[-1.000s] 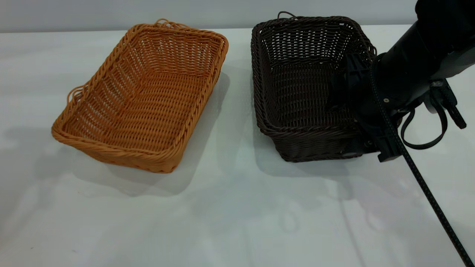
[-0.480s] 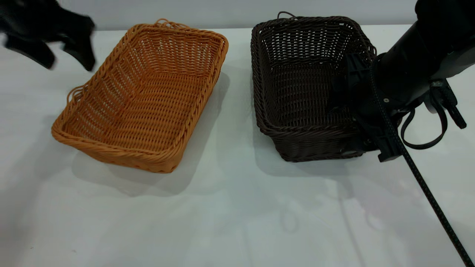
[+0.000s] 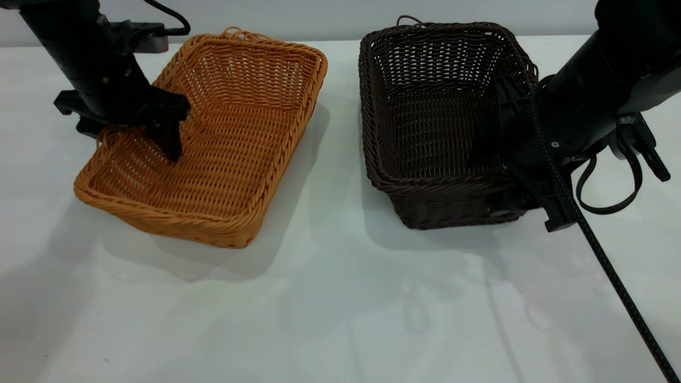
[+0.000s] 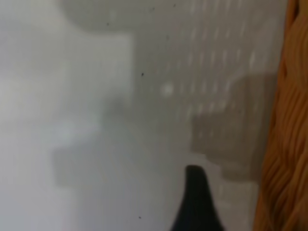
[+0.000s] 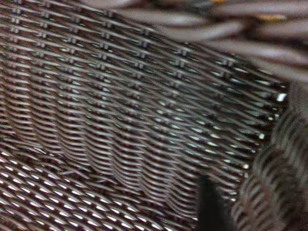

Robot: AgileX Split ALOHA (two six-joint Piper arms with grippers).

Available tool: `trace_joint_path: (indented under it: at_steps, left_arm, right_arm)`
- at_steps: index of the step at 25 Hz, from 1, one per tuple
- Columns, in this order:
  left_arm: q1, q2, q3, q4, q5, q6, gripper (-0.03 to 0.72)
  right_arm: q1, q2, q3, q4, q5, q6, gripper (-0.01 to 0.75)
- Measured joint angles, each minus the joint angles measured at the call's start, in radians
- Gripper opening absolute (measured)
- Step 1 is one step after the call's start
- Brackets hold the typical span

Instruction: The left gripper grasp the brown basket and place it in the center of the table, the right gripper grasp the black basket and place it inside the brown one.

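White and faintly glossy, the table (image 3: 330, 298) carries both baskets side by side, apart. The left end effector (image 3: 135, 130) straddles the brown basket (image 3: 213, 138) at its left wall, fingers spread, one inside and one outside. The right end effector (image 3: 505, 154) sits at the black basket (image 3: 436, 127), astride its right wall; its fingers are not pressed together.

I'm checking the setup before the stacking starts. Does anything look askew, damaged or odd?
Only the brown basket sits askew, turned at an angle on the table, while the black basket lies nearly square. Both look undamaged.
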Motion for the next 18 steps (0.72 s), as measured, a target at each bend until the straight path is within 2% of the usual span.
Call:
trace_joint_path:
  at_steps: [5,7,9,13,16,18]
  left_arm:
    - [0.000,0.000,0.000,0.001,0.006,0.000,0.222]
    - [0.000,0.000,0.000,-0.002,0.018,0.001,0.141]
    - [0.000,-0.001,0.000,-0.006,0.026,0.009,0.085]
    - [0.000,-0.002,-0.001,-0.015,0.026,0.056,0.076]
    - [-0.007,-0.003,-0.001,-0.025,0.026,0.161,0.076]
    - [-0.017,-0.003,-0.001,-0.037,0.028,0.255,0.076]
  right_arm:
    - [0.000,0.000,0.000,0.007,-0.020,0.005,0.116]
    - [-0.001,-0.003,-0.001,0.011,-0.032,0.004,0.079]
    - [0.000,-0.014,-0.001,0.008,-0.032,0.000,0.078]
    - [-0.027,-0.082,0.000,-0.010,-0.087,-0.042,0.078]
    - [-0.122,-0.156,-0.012,-0.113,-0.074,-0.170,0.078]
    - [-0.196,-0.207,-0.041,-0.206,-0.010,-0.275,0.078]
